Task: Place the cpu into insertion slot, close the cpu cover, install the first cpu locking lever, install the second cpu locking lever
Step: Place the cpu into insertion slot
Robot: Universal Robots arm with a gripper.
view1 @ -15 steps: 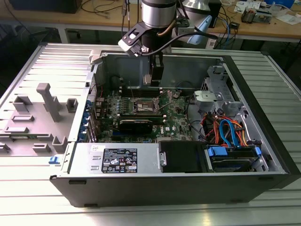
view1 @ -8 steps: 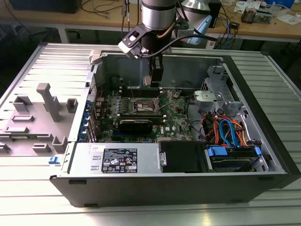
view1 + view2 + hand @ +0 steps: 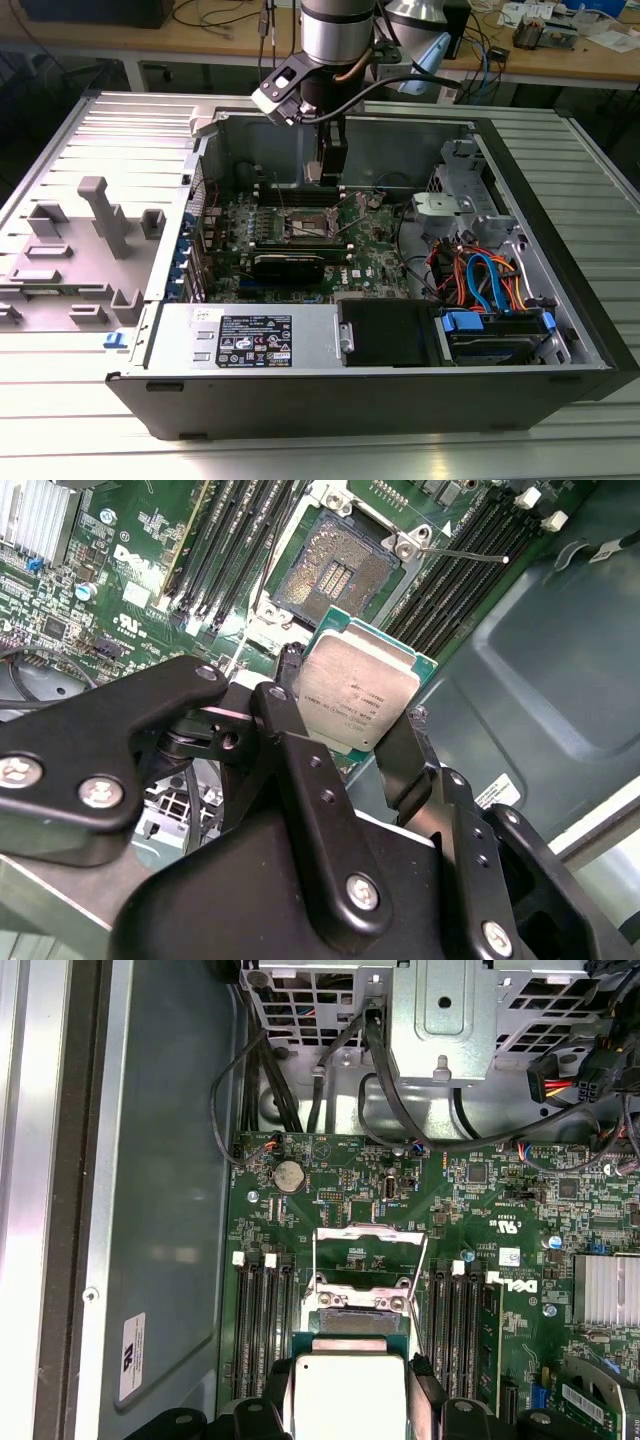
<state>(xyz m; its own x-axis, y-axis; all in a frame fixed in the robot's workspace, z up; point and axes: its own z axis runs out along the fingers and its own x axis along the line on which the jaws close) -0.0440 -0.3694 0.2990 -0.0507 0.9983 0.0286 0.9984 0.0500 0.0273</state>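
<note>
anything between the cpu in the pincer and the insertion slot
Nothing: in the second wrist view the cpu, shut in the pincer, hangs near the open insertion slot, and the stretch between them is bare.

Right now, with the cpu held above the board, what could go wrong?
The gripper grips the cpu only by its edges; a slip could drop it onto the slot. The cpu seems off the slot's centre; lowering it so could damage the slot. The open cover and the thin lever stand close; the gripper might catch them.
</note>
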